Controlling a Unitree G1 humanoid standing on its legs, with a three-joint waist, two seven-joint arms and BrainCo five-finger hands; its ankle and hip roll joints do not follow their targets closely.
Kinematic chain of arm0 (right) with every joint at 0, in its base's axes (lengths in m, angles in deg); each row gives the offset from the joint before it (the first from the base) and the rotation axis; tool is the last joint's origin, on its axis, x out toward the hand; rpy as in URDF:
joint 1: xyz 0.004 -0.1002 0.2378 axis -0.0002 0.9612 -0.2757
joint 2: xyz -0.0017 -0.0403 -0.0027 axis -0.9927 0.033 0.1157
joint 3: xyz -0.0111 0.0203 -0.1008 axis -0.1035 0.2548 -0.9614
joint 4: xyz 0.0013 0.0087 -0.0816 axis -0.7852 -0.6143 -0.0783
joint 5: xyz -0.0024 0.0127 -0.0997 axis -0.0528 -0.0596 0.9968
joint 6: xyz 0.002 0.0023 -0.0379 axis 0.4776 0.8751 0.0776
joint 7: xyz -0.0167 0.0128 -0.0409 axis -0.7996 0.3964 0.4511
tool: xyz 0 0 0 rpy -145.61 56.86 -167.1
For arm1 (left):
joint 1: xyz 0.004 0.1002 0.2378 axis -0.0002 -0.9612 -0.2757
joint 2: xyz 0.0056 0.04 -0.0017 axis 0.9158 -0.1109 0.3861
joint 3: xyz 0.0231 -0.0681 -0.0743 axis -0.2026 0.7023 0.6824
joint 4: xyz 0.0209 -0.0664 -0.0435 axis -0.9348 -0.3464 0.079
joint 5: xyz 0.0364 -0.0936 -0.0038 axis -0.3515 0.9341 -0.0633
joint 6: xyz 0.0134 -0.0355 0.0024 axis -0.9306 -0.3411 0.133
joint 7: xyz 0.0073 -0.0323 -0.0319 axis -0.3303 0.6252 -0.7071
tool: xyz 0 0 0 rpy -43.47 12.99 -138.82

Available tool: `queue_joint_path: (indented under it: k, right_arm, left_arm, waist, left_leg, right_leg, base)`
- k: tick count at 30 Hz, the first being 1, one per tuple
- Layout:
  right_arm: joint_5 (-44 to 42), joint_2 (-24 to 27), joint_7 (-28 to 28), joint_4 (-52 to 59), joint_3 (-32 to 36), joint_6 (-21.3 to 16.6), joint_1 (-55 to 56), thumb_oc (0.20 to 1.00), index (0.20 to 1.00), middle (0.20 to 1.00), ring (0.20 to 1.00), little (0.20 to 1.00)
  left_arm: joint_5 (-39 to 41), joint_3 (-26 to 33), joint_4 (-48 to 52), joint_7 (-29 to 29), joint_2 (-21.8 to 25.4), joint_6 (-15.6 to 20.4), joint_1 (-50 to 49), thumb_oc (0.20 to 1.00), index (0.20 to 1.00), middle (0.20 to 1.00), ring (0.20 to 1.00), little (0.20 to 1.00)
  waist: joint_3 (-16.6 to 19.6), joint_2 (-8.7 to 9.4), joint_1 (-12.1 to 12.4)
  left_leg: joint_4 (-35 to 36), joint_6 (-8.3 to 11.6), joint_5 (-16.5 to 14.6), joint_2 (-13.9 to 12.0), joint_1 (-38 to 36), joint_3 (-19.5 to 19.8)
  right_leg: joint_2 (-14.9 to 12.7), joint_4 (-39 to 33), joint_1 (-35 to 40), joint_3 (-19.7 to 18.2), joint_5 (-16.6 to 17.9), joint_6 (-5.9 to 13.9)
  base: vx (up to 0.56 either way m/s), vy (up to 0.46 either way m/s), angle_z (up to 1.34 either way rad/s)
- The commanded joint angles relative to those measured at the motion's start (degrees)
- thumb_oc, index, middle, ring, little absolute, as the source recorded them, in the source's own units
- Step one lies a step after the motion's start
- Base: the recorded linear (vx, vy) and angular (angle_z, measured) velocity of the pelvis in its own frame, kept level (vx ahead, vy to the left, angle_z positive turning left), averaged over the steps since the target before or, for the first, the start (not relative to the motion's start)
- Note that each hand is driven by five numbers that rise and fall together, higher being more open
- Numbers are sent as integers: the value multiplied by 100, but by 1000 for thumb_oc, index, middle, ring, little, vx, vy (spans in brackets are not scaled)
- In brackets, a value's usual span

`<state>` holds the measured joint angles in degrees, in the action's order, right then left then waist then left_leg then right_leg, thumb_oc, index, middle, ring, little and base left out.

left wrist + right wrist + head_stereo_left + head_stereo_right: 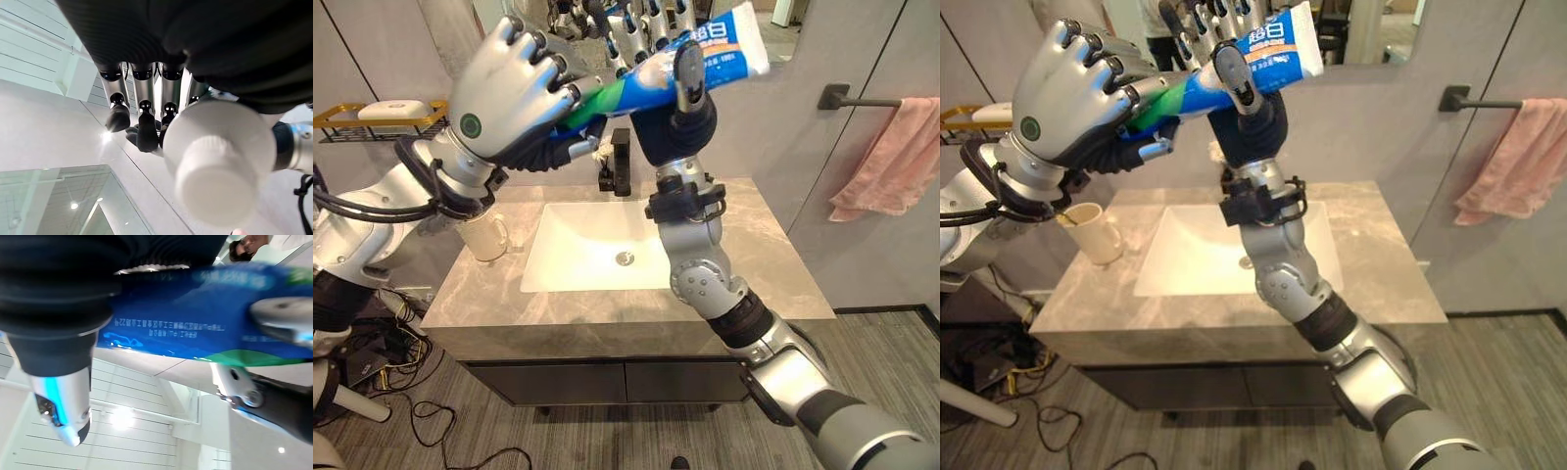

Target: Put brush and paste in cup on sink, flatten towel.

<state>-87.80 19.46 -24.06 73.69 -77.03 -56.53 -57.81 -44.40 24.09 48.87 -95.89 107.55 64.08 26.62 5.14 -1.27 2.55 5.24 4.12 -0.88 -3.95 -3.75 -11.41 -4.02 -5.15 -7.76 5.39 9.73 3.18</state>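
A blue, white and green toothpaste tube (724,49) is held at a slant, high above the sink basin (597,250). My left hand (504,88) is curled round its green cap end. In the left wrist view the white cap (220,166) sticks out past the fingers (145,129). My right hand (689,83) is open round the tube's middle, thumb in front and fingers behind; the tube (195,328) crosses the right wrist view. A cream cup (1097,233) stands on the counter left of the basin, below my left hand. A pink towel (896,162) hangs bunched on a wall rail at the right.
A black faucet (619,162) rises behind the basin, right under the tube. A gold wall shelf (382,117) with a soap bar is at the far left. The grey stone counter (773,264) is bare right of the basin. A mirror hangs behind.
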Motion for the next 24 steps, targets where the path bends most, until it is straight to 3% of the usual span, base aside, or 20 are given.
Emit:
queue_joint_path:
  k: [1, 12, 13, 14, 15, 16, 17, 24]
  right_arm:
    - [-294, -355, -246, 341, 319, -272, -428, 1000, 1000, 1000, 1000, 1000]
    - [-330, -423, -175, 370, 214, -267, -295, 1000, 1000, 1000, 1000, 1000]
    - [-330, -442, -161, 370, 206, -260, -282, 875, 875, 875, 875, 875]
    - [-332, -434, -150, 358, 207, -262, -265, 809, 809, 809, 809, 809]
    - [-333, -435, -139, 349, 182, -252, -250, 630, 630, 630, 630, 630]
    - [-332, -435, -137, 350, 179, -252, -247, 630, 630, 630, 630, 630]
    - [-251, -389, -12, 279, 174, -267, -191, 200, 200, 200, 200, 200]
    - [19, -341, 269, 259, 252, -264, -106, 200, 200, 200, 200, 200]
  left_arm:
    - [280, 48, -177, -60, 119, -92, 105, 200, 200, 200, 200, 200]
    - [417, 266, -116, -29, -305, -51, -305, 200, 200, 200, 200, 200]
    - [450, 284, -117, -3, -387, -41, -366, 200, 200, 200, 200, 200]
    - [453, 309, -125, -9, -404, -42, -411, 200, 200, 200, 200, 200]
    - [468, 317, -122, 5, -436, -40, -441, 200, 200, 200, 200, 200]
    - [468, 321, -120, 7, -437, -40, -445, 200, 200, 200, 200, 200]
    - [499, 366, -157, 15, -479, -83, -533, 200, 200, 200, 200, 200]
    - [570, 583, -150, 22, -529, -87, -852, 200, 200, 200, 200, 200]
  waist:
    - [151, 248, 61]
    - [139, 243, 64]
    - [132, 256, 66]
    - [128, 264, 68]
    - [124, 265, 57]
    - [126, 262, 56]
    - [124, 272, 41]
    - [99, 308, 56]
  left_leg:
    - [-24, 198, 241, -202, 295, 415]
    - [-24, 189, 260, -194, 355, 459]
    - [-24, 185, 258, -192, 364, 468]
    - [-24, 185, 258, -193, 369, 478]
    - [-24, 186, 260, -195, 374, 480]
    - [-24, 186, 261, -195, 375, 482]
    - [-24, 188, 260, -202, 378, 482]
    - [-24, 177, 251, -217, 374, 501]
  right_leg:
    - [-701, 15, 739, 82, -412, 692]
    - [-708, 15, 718, 122, -409, 666]
    - [-710, 15, 717, 133, -410, 658]
    - [-708, 15, 718, 138, -412, 656]
    - [-709, 15, 715, 143, -410, 655]
    - [-709, 15, 715, 144, -410, 655]
    - [-701, 15, 708, 138, -407, 650]
    - [-682, 15, 702, 127, -425, 635]
  base:
    - [0, 0, 0]
    - [-1, -1, 0]
    - [-7, -10, 6]
    - [-9, -14, 11]
    - [-5, -8, 17]
    - [-1, -9, 17]
    - [-3, -9, 10]
    - [0, 0, 0]
